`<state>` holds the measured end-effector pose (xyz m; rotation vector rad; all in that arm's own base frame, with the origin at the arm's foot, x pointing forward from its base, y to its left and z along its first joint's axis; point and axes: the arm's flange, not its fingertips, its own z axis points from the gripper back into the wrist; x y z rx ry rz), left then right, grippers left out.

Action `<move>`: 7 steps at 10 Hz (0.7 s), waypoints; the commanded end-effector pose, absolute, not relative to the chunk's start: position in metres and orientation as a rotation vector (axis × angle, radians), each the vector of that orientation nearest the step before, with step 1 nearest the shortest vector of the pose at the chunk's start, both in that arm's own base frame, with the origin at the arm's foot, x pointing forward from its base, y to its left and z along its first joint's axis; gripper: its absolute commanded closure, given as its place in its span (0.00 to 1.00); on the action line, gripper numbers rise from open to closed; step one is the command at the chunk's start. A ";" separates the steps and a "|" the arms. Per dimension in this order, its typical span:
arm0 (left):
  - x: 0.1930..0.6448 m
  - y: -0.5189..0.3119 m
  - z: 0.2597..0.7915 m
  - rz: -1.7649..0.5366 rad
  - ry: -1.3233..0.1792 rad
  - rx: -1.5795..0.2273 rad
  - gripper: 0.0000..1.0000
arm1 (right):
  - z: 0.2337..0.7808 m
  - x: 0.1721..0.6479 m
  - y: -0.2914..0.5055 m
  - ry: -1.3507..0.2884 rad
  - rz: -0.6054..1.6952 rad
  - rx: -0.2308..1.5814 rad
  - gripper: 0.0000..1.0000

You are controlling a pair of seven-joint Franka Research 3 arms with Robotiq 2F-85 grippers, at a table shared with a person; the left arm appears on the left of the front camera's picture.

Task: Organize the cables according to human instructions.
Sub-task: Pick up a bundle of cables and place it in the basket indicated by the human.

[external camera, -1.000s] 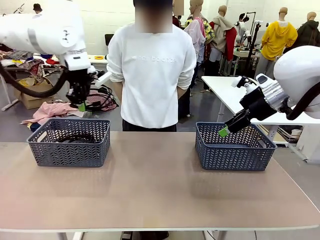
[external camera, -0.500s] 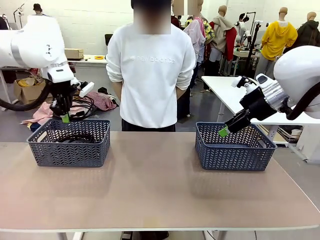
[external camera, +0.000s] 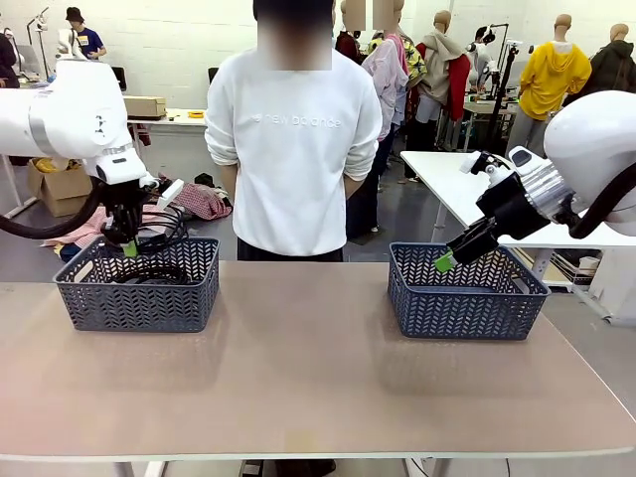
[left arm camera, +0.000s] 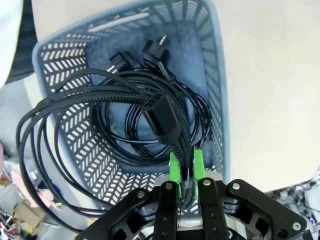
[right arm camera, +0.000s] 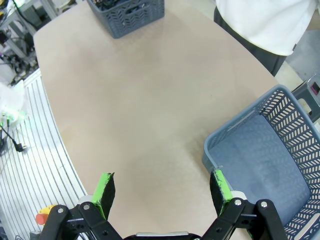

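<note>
My left gripper (external camera: 129,246) hangs over the back edge of the left grey basket (external camera: 99,303), shut on a coiled black cable (external camera: 165,227). In the left wrist view the green pads (left arm camera: 174,167) pinch that cable (left arm camera: 60,107) next to its thick plug, and its loops dangle over the basket (left arm camera: 217,75). Other coiled cables (left arm camera: 130,137) lie on the basket floor with their plugs (left arm camera: 155,47) at the far end. My right gripper (external camera: 444,260) is open above the table by the front left corner of the right basket (external camera: 467,313), whose bare floor (right arm camera: 260,165) holds nothing.
A person in a white sweatshirt (external camera: 293,139) stands at the table's far edge between the two baskets, hands behind the back. The tan tabletop (external camera: 308,368) stretches bare in front of both baskets. The left basket (right arm camera: 127,12) also appears far off in the right wrist view.
My left arm has swung left and lower, carrying the held cable down to the rear of the left basket. The right arm has not moved.
</note>
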<state>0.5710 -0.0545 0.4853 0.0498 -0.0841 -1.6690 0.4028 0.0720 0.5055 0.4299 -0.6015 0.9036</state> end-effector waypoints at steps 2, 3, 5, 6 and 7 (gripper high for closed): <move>0.571 -0.048 0.481 -1.648 -0.125 0.043 0.77 | 0.506 0.405 0.071 -0.623 0.913 0.457 0.00; 0.572 -0.047 0.480 -1.649 -0.125 0.047 0.69 | 0.506 0.405 0.071 -0.623 0.913 0.457 0.00; 0.573 -0.045 0.482 -1.644 -0.126 0.046 0.50 | 0.506 0.405 0.071 -0.623 0.913 0.457 0.00; 0.573 -0.045 0.484 -1.643 -0.123 0.041 0.39 | 0.506 0.405 0.071 -0.623 0.913 0.457 0.00; 0.572 -0.044 0.486 -1.638 -0.118 0.034 0.31 | 0.506 0.405 0.071 -0.623 0.913 0.457 0.00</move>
